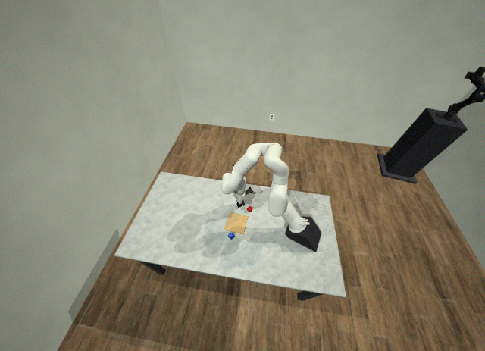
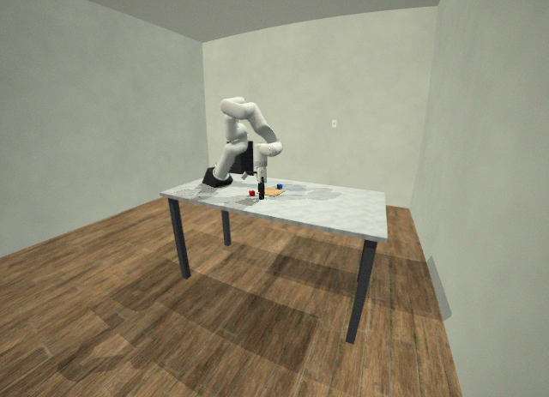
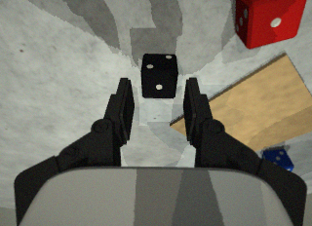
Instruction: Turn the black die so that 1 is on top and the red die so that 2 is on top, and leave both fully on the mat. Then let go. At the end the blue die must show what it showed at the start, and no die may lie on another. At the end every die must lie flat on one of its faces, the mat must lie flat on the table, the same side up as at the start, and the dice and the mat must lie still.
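Observation:
My gripper (image 1: 245, 197) (image 2: 262, 196) (image 3: 158, 92) is partly open and points down at the table. The black die (image 3: 159, 79) lies on the table off the mat, between the fingertip lines in the wrist view, with gaps on both sides. Its top seems to show 1, a side shows 2. I cannot make it out in the top and exterior views. The red die (image 1: 249, 208) (image 2: 251, 192) (image 3: 280, 31) lies on the table beside the mat, seemingly with 1 on top. The tan mat (image 1: 236, 222) (image 2: 274, 192) (image 3: 263, 104) lies flat.
The blue die (image 1: 231, 235) (image 2: 279, 186) (image 3: 278, 159) lies beside the mat, on the side away from the gripper. Its top number is too small to tell. The arm's black base (image 1: 309, 237) (image 2: 213, 178) stands on the table.

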Controlling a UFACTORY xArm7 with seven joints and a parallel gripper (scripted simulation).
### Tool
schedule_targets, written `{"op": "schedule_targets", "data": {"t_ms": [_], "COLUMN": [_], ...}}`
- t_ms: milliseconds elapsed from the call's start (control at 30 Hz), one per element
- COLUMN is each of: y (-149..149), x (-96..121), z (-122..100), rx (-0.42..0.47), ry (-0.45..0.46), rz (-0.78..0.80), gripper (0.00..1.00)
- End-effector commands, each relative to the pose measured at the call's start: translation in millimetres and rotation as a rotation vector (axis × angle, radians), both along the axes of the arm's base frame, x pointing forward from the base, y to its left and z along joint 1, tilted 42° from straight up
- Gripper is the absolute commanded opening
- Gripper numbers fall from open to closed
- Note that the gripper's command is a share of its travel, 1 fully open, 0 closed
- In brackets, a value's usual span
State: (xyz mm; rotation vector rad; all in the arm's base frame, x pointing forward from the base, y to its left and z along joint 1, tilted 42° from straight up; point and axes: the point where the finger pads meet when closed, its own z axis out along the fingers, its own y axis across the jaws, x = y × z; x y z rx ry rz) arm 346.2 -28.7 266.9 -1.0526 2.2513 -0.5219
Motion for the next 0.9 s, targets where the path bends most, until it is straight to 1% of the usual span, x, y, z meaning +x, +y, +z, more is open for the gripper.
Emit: {"op": "schedule_targets", "data": {"t_ms": [0,667,867], "y": [0.1,0.1,-0.4], "x": [0.3,0.5,4.0], "z": [1.1,0.9,-3.0], "rx": [0.0,0.0,0.0], "ry": [-0.002,-0.002,-0.002], "rz": [0.0,0.0,0.0], "gripper": [0.47,0.47,0.47]}}
